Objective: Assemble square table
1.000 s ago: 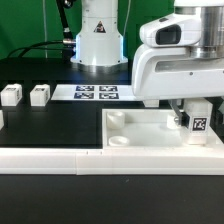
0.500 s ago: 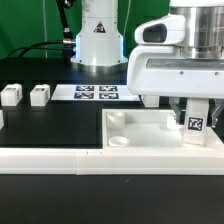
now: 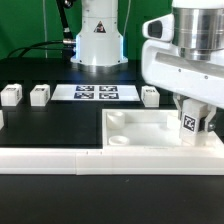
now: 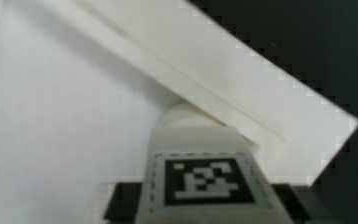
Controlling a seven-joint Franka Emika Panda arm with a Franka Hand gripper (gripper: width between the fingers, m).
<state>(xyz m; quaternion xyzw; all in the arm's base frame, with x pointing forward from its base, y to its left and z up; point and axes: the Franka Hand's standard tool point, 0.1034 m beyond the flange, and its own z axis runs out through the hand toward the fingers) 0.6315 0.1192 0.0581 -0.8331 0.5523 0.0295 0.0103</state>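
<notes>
The square table top (image 3: 140, 128), a white tray with round corner sockets, lies on the black table at the exterior view's right. My gripper (image 3: 196, 128) is shut on a white tagged leg (image 3: 194, 123) and holds it slightly tilted over the top's near right corner. In the wrist view the leg (image 4: 202, 165) fills the space between my gripper's (image 4: 208, 203) dark pads, with the top's raised rim (image 4: 247, 90) just beyond it. Three more legs stand on the table: two at the far left (image 3: 12, 96) (image 3: 39, 95), one behind the top (image 3: 150, 95).
The marker board (image 3: 93, 93) lies at the back centre. A long white L-shaped rail (image 3: 60, 158) runs along the front and up the right side of the top. The robot base (image 3: 98, 40) stands behind the board.
My arm has twisted, so the held leg now tilts. The leg behind the top has come into sight.
</notes>
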